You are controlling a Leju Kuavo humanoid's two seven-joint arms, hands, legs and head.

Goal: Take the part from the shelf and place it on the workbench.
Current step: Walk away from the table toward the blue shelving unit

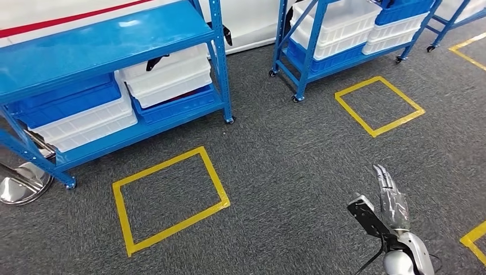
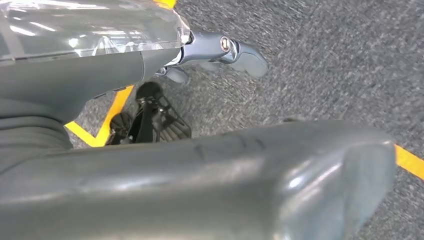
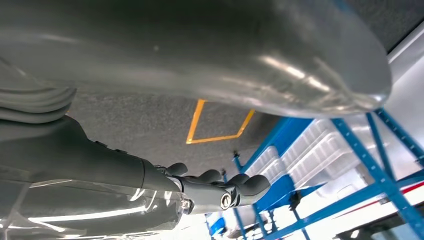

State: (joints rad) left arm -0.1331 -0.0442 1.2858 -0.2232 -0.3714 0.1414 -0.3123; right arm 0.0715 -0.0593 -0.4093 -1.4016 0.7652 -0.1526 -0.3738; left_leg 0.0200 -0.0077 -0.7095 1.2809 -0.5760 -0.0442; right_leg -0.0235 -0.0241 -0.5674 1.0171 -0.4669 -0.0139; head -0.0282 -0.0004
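Note:
A blue shelf unit (image 1: pixel 103 40) stands at the far left and holds white bins (image 1: pixel 169 77) and blue bins (image 1: pixel 63 103). A small dark thing (image 1: pixel 156 61) lies on the top white bin; I cannot tell what it is. My right hand (image 1: pixel 390 197) hangs low at the right over the carpet, fingers stretched out straight and holding nothing. The right wrist view shows that same hand (image 3: pixel 150 170) with its fingers (image 3: pixel 235 187) apart and empty. In the left wrist view my left hand (image 2: pixel 150 60) hangs over the carpet, its fingers (image 2: pixel 240 52) loosely extended with nothing in them.
A second blue wheeled shelf (image 1: pixel 309 51) with white and blue bins stands at the back right. Yellow tape squares (image 1: pixel 169 197) (image 1: pixel 378 106) mark the grey carpet. A shiny metal base (image 1: pixel 23 183) sits at the left edge.

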